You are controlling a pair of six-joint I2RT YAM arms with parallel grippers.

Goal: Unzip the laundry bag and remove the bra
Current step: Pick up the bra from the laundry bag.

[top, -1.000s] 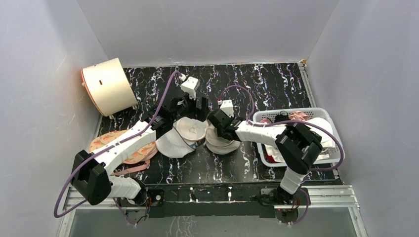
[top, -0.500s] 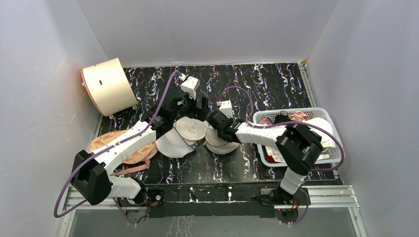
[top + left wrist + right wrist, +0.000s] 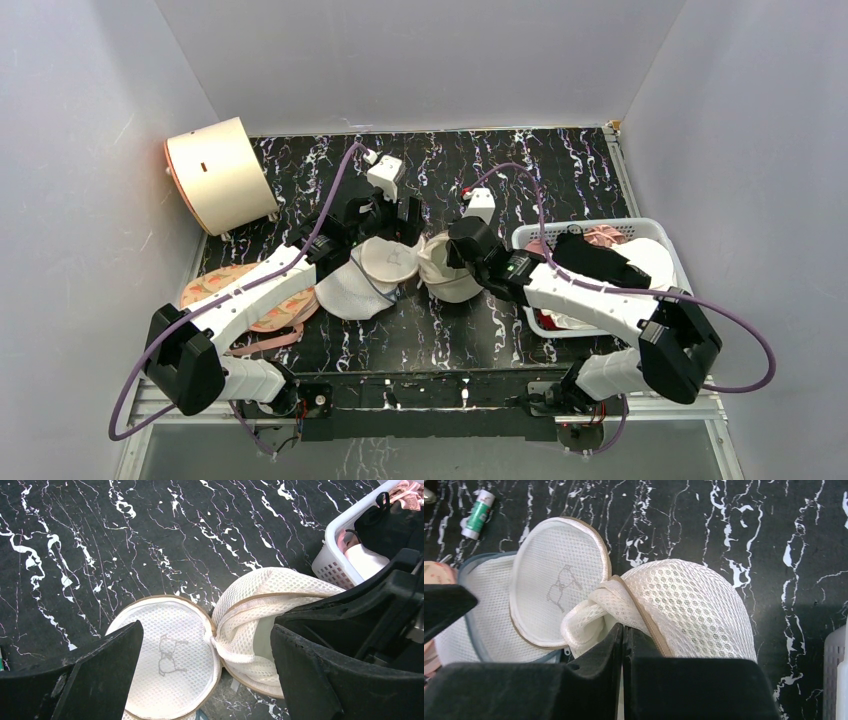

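Observation:
The cream mesh laundry bag (image 3: 392, 260) lies open like a clamshell at the table's middle. Its flat face with the black drawing (image 3: 165, 665) lies left, and its domed half (image 3: 260, 605) stands tilted on the right. My right gripper (image 3: 622, 627) is shut on the folded mesh rim of the domed half (image 3: 689, 610), and shows in the top view (image 3: 452, 256). My left gripper (image 3: 210, 670) is open above the bag, one finger on each side, touching nothing. A smooth pale surface (image 3: 264, 639) shows inside the opening; it may be the bra.
A white dome-shaped mesh bag with a dark zipper (image 3: 348, 292) lies under the flat face. A peach bra (image 3: 250, 300) lies at the left. A white basket (image 3: 590, 224) of clothes stands at the right. A cream drum (image 3: 215, 175) is at the back left. A green tube (image 3: 476, 512) lies near.
My right arm has swung its elbow out to the right and drawn the domed half up onto its edge. The left arm has hardly moved.

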